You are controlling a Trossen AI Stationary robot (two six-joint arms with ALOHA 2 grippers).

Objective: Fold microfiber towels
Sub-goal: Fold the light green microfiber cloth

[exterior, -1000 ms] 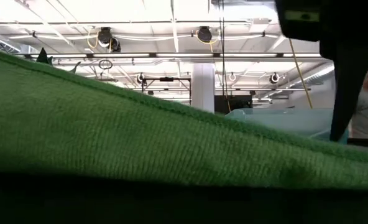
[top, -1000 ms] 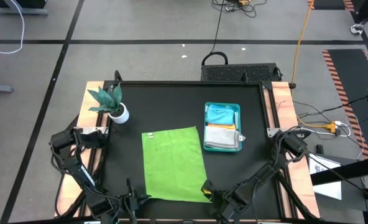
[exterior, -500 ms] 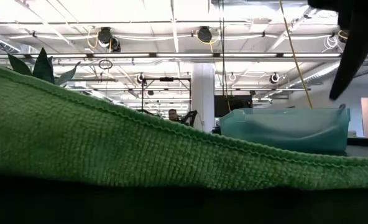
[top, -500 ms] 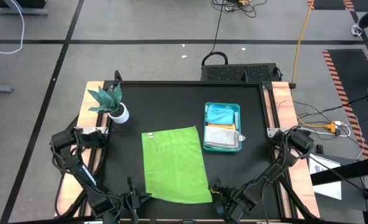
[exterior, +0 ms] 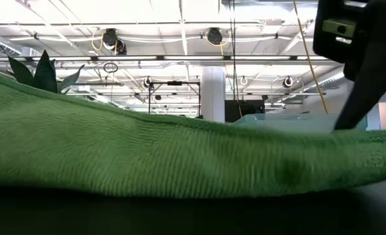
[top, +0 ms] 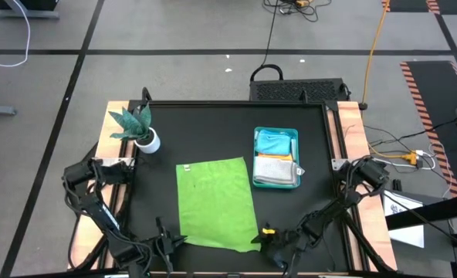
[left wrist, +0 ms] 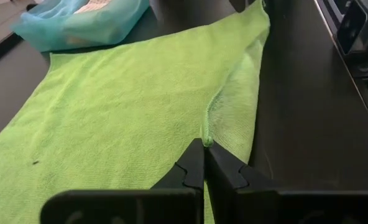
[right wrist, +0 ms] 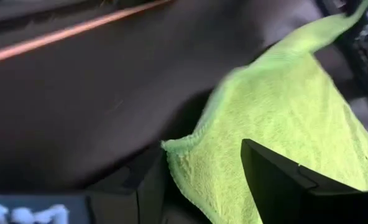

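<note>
Black matting covers the table (top: pixel 213 131) you are working at, with pale wooden edges showing on both sides and a grey concrete floor around it. On the near half of that mat lies the lime green microfiber towel (top: pixel 215 202), spread open and nearly flat, its far edge close to the middle of the table.

At the towel's near left corner sits your left gripper (left wrist: pixel 204 148). Its fingers are pressed shut on the towel's hemmed edge, which puckers into a small ridge just ahead of the tips in the left wrist view.

At the near right corner, your right gripper (right wrist: pixel 202 171) has its fingers standing wide apart, with the towel's corner lying in the gap between them. That corner is lifted slightly off the mat and curls over. Whether either finger actually touches the cloth, you cannot tell.

In the low view the green towel fills the foreground as a long hump, with the right arm coming down at the upper right.

Just beyond the towel's far right corner stands a teal plastic tray (top: pixel 258 139). Inside it are two more folded cloths: a bright turquoise-blue towel (top: pixel 275 144) at the far end and a white-grey towel (top: pixel 273 169) at the near end.

Toward the table's far left corner stands a small green plant in a white pot (top: pixel 137 127), well apart from the green towel.
</note>
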